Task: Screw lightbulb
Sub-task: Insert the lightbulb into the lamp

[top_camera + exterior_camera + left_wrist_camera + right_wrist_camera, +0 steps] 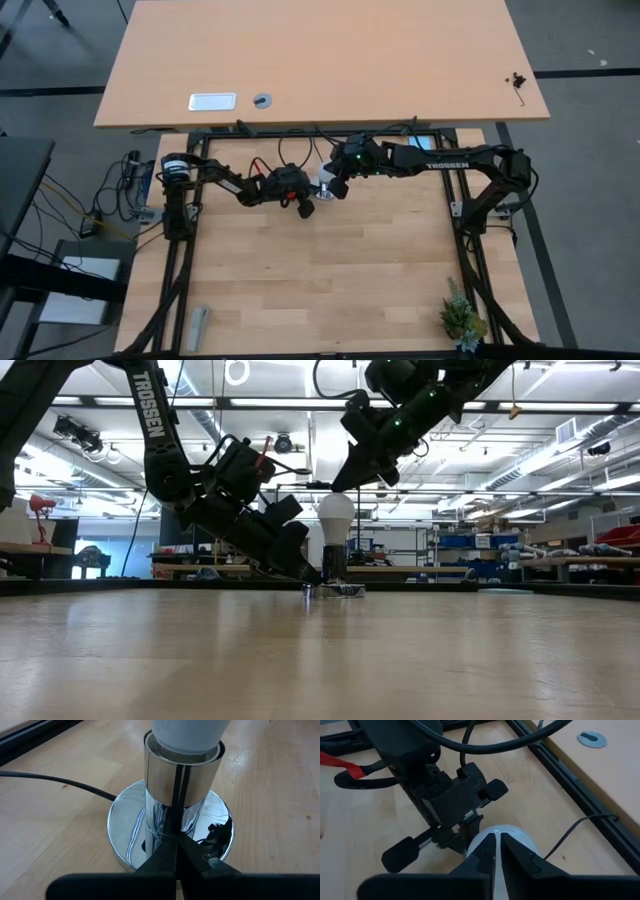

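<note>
The right gripper [338, 488] is hovering directly over the crown of the lightbulb [336, 518], its fingers drawn narrow with only a thin slit between them, and in its wrist view the tips are sitting just at the white dome; whether they are touching the glass or barely clear of it I cannot tell. The bulb is standing upright, its long axis vertical, seated in the chrome socket [182, 772], which is rising from a round mirrored base [122, 827] near the rear middle of the table [330, 290], with a thin black cord [55, 781] trailing away. So the bulb is lying straight below the right gripper along that vertical axis, and any turning would, in my judgement, have to be made about it from above. The left gripper [177, 845] is coming in low from the side, its fingers closed together with the tips meeting at the foot of the socket stem on the base, seemingly steadying it. Both arms are crowding the bulb, the right one at its top.
</note>
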You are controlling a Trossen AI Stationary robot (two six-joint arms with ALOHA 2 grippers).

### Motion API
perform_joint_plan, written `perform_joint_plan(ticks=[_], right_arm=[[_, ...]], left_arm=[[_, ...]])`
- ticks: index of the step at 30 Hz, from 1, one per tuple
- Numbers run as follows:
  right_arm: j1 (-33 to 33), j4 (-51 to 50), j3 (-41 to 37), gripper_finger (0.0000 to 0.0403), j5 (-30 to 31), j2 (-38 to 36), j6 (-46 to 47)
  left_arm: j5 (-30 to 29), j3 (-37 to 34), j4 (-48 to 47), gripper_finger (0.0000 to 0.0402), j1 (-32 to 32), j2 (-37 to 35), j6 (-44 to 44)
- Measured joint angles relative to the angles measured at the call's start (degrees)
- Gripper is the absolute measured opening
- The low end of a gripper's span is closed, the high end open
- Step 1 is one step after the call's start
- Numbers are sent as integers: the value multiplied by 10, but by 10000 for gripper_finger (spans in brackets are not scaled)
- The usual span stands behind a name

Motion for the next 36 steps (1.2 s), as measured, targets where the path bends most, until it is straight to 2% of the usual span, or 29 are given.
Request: perform_joint_plan(ticks=[9, 12, 15, 20, 23, 27, 31, 36], right_arm=[[0, -72, 62, 49, -1, 2, -4], [0, -130, 98, 62, -1, 2, -14], [0, -186, 141, 86, -1, 2, -25], [0, -266, 204, 149, -1, 1, -65], [0, -284, 217, 190, -7, 1, -92], [-3, -290, 218, 235, -44, 9, -104], [-7, -307, 217, 262, -51, 38, -107], [-8, -326, 217, 272, -43, 66, -121]], left_arm=[[0, 0, 0, 9, 0, 0, 0], [0, 0, 0, 9, 0, 0, 0], [2, 0, 0, 9, 0, 0, 0], [9, 0, 2, 9, 1, 0, 0], [9, 0, 2, 9, 1, 0, 0], [10, 0, 2, 9, 1, 0, 0], [14, 0, 2, 9, 0, 0, 0], [34, 1, 2, 9, 0, 0, -7]])
